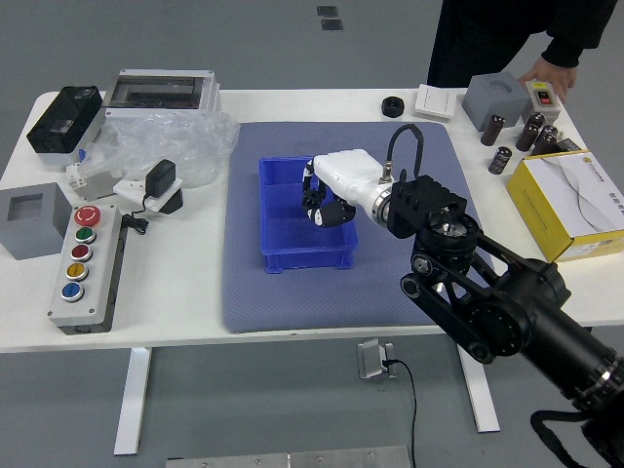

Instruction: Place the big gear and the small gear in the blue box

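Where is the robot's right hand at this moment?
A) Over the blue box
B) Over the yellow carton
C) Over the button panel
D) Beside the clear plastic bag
A: the right hand reaches in from the right, its front part over the blue box.

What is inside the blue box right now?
In the part that shows, only the bare blue floor, on the left and near side, of the blue box. The right hand covers much of the far right portion, so whether a gear is there or in the hand cannot be told.
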`<action>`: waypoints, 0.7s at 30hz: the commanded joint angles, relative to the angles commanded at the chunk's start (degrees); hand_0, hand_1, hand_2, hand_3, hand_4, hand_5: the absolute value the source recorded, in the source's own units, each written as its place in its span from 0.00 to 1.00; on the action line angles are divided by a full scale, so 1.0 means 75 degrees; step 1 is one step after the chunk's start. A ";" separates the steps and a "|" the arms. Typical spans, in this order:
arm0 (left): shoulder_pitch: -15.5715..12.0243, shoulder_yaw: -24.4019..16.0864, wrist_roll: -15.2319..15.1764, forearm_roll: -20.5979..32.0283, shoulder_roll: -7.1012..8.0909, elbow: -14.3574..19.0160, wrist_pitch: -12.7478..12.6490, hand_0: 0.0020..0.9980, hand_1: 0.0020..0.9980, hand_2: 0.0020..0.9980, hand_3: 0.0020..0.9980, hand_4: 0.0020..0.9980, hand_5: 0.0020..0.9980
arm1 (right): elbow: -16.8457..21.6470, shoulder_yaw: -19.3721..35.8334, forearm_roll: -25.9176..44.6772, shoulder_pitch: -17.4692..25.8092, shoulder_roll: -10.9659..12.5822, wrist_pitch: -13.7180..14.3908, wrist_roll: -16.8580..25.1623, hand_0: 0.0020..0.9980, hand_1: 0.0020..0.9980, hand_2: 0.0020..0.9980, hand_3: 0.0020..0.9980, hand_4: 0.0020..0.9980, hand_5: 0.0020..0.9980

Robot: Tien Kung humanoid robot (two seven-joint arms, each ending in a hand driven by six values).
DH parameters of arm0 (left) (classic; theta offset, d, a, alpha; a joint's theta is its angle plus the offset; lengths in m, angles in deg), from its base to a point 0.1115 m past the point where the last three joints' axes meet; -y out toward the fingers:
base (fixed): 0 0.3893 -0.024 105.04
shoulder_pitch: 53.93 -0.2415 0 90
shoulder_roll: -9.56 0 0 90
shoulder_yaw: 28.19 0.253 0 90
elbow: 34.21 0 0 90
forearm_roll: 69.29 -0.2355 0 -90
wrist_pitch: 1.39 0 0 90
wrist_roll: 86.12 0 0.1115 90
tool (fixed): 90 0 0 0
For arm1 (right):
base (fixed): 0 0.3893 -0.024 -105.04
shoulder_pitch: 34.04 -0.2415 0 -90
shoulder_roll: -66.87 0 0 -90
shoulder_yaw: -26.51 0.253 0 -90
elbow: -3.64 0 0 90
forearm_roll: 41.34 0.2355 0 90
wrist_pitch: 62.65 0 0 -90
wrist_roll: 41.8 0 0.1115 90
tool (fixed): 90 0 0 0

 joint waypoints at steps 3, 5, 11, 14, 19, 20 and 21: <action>0.0003 0.0016 -0.0001 0.0020 -0.0004 0.0000 0.0006 0.91 0.90 0.91 0.89 0.87 0.56 | -0.0011 0.0021 0.0000 0.0000 0.0000 -0.0066 0.0026 0.62 0.59 0.82 0.99 0.82 0.47; 0.0004 0.0022 0.0000 0.0026 -0.0007 0.0000 0.0010 0.91 0.90 0.91 0.89 0.87 0.56 | -0.0014 0.0031 0.0000 -0.0001 0.0000 -0.0080 0.0032 0.62 0.59 0.82 0.99 0.82 0.47; 0.0006 0.0018 0.0004 0.0031 -0.0012 0.0000 0.0012 0.91 0.90 0.91 0.89 0.87 0.56 | 0.0034 0.0149 0.0000 0.0005 0.0055 -0.0079 0.0037 0.63 0.62 0.83 0.99 0.83 0.50; 0.0020 0.0014 -0.0004 0.0047 -0.0004 0.0000 0.0006 0.91 0.90 0.91 0.89 0.87 0.56 | 0.0130 0.0350 0.0000 0.0042 0.0235 0.0010 0.0049 0.63 0.62 0.83 0.99 0.83 0.50; 0.0038 -0.0008 -0.0009 0.0061 0.0015 0.0000 -0.0004 0.91 0.89 0.91 0.89 0.87 0.56 | 0.0119 0.0822 0.0000 0.0179 0.0751 0.0275 0.0112 0.63 0.61 0.82 0.93 0.85 0.52; 0.0040 -0.0014 -0.0007 0.0061 0.0017 0.0000 -0.0005 0.91 0.89 0.91 0.89 0.87 0.56 | 0.0066 0.0929 0.0000 0.0205 0.0863 0.0309 0.0123 0.63 0.61 0.82 0.93 0.85 0.52; 0.0042 -0.0016 -0.0007 0.0063 0.0018 0.0000 -0.0006 0.91 0.90 0.91 0.89 0.88 0.56 | 0.0017 0.0998 0.0000 0.0221 0.0940 0.0332 0.0134 0.63 0.61 0.80 0.86 0.84 0.51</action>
